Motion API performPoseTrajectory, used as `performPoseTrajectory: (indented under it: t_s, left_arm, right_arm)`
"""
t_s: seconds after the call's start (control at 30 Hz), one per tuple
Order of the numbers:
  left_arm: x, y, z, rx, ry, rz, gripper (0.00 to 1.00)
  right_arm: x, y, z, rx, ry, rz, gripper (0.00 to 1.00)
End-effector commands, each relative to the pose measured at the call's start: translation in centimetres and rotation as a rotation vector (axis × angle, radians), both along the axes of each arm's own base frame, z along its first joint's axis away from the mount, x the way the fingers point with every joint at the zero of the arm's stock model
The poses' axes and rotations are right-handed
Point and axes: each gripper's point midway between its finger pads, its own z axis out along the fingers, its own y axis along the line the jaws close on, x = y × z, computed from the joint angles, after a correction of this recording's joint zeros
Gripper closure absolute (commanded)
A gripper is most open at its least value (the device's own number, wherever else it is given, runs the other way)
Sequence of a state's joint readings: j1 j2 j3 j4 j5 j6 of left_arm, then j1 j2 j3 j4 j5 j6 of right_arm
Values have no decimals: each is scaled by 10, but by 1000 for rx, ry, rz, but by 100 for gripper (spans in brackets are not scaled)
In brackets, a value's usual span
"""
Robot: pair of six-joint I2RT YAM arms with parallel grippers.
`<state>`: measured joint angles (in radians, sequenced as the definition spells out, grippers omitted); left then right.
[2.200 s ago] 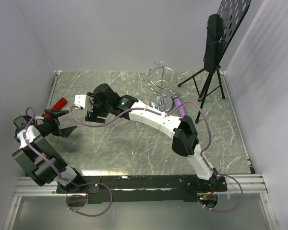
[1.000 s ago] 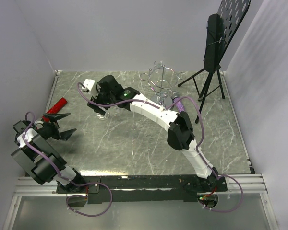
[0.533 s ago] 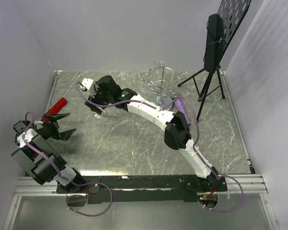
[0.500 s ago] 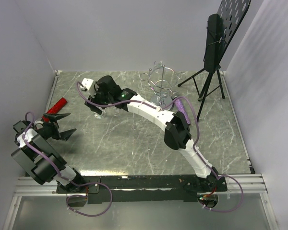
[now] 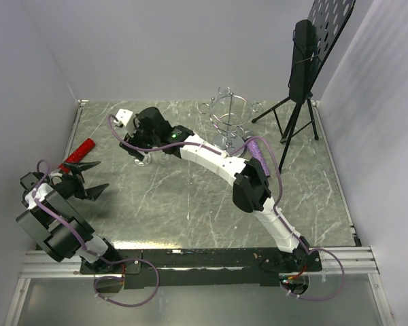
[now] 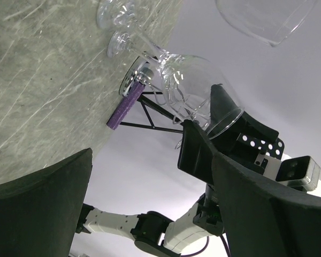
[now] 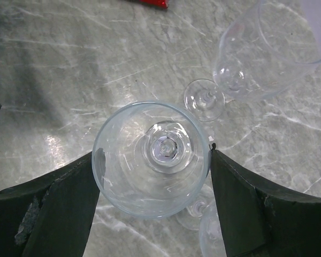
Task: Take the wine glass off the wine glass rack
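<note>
Left gripper [image 5: 100,174], nearest, hangs wide open and empty over the table [image 5: 190,210]. Mid-table, the right gripper [image 7: 152,158] is mostly open across the bowl of the glass [image 6: 187,85], one finger at each side of the rim. The glass is upright, its foot apparently on the marble, with other glasses [image 7: 267,59] just beside it. The rack [image 5: 229,112] stands farther back, well apart. The glass is probably light, rigid, brittle and slick. A gentle hold across the widest part of the bowl suits it, since the thin stem is likely the weak point.
</note>
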<state>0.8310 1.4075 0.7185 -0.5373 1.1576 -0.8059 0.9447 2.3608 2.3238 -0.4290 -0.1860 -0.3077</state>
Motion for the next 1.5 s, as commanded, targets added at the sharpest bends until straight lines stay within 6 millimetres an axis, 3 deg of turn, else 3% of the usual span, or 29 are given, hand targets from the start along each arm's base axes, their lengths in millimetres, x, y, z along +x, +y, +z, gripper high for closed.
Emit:
performPoseTrajectory:
  t_s: [0.0, 0.3, 0.53, 0.7, 1.13, 1.47]
  left_arm:
    - [-2, -2, 4, -2, -23, 2, 4]
    - [-3, -3, 4, -5, -25, 4, 4]
    - [-3, -3, 4, -2, -28, 2, 4]
    - [-3, -3, 4, -3, -28, 4, 4]
    - [-4, -3, 3, -1, -25, 4, 4]
    - [-3, -3, 4, -1, -25, 3, 4]
  right_arm:
    - [11, 10, 51, 126, -97, -37, 17]
    - [14, 9, 51, 125, -103, -49, 7]
    - [14, 9, 54, 133, -108, -48, 6]
    - [12, 8, 51, 130, -96, -43, 11]
    - [15, 9, 56, 148, -106, -62, 1]
    - [21, 7, 70, 174, -147, -89, 0]
